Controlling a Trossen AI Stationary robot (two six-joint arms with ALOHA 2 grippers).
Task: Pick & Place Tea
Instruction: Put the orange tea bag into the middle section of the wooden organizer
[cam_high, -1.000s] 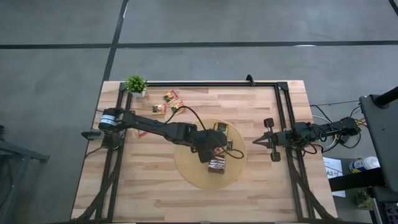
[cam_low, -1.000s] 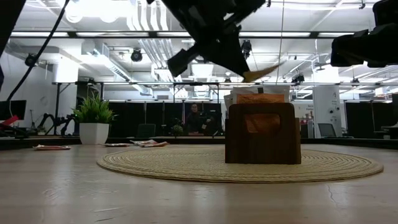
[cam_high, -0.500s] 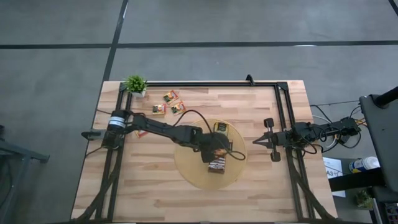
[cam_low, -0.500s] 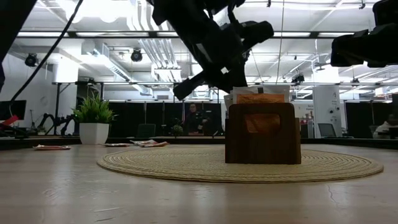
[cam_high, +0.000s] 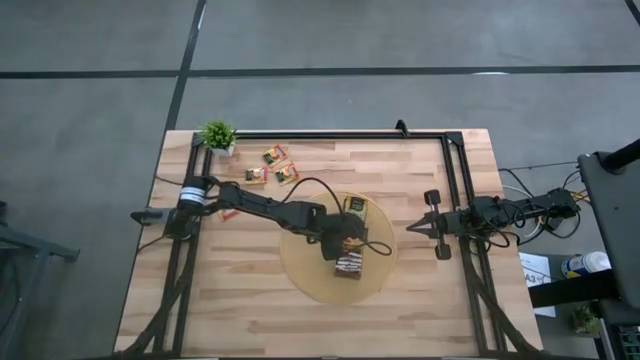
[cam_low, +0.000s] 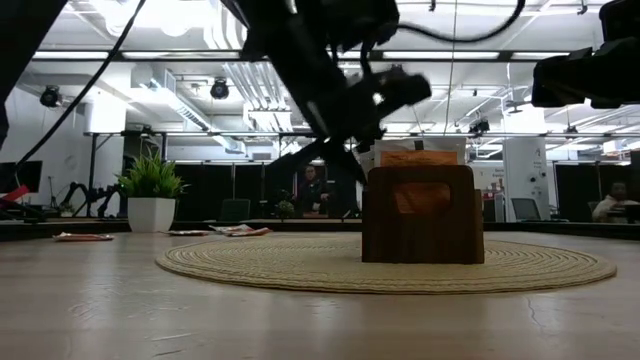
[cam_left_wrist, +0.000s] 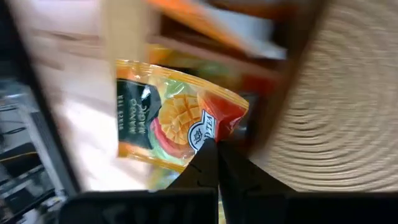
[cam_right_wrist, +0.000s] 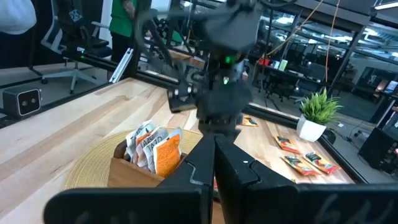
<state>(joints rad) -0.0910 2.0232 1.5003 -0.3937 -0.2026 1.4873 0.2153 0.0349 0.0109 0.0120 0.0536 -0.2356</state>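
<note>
1. Left gripper (cam_left_wrist: 210, 144) over the round woven straw mat (cam_high: 300, 270), fingers clenched on an orange-and-green mango tea sachet (cam_left_wrist: 174, 121), apparently over the brown wooden box (cam_low: 420, 215).
2. Right gripper (cam_high: 412, 228) pinched closed, empty, parked at the table's right edge.
3. More sachets (cam_high: 272, 165) near the potted plant (cam_high: 218, 135).

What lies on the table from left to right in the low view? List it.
Lone tea sachet → potted plant → loose tea sachets → brown box on the mat. The left gripper, shut on a mango sachet, overlaps the box from above, so it is left out.
</note>
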